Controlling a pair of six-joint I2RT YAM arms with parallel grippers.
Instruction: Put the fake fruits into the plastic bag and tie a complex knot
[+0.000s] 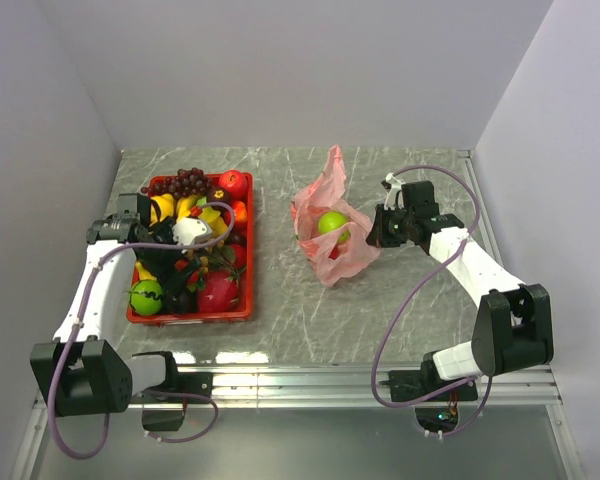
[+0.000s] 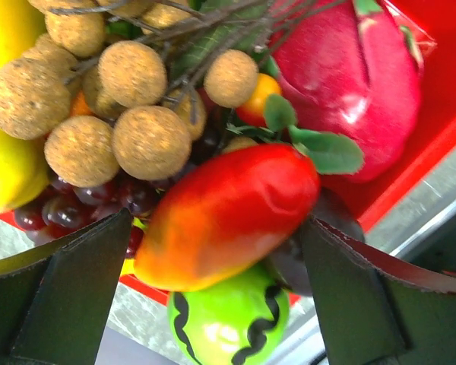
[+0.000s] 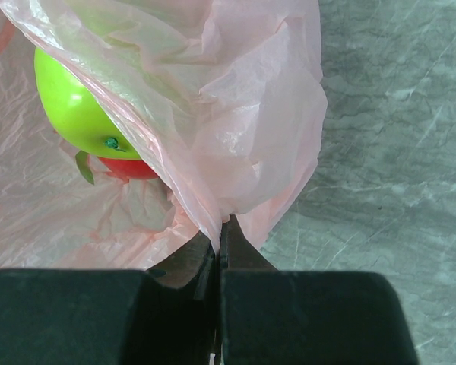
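The pink plastic bag (image 1: 325, 250) lies open at mid-table, with a green apple (image 1: 332, 223) and a red fruit (image 3: 129, 169) inside; the apple also shows in the right wrist view (image 3: 76, 99). No knot shows. My right gripper (image 3: 222, 228) is shut on the bag's (image 3: 243, 114) right edge film. It shows in the top view too (image 1: 377, 236). My left gripper (image 2: 216, 285) is over the red tray (image 1: 190, 318), its fingers (image 2: 83, 289) open on both sides of a red-orange mango (image 2: 228, 213).
The tray holds purple grapes (image 1: 180, 183), a red apple (image 1: 233, 183), a pink dragon fruit (image 2: 349, 84), tan berries (image 2: 129, 106), yellow fruit (image 2: 4, 152) and a green striped ball (image 2: 224, 323). White walls enclose the table at the back and both sides.
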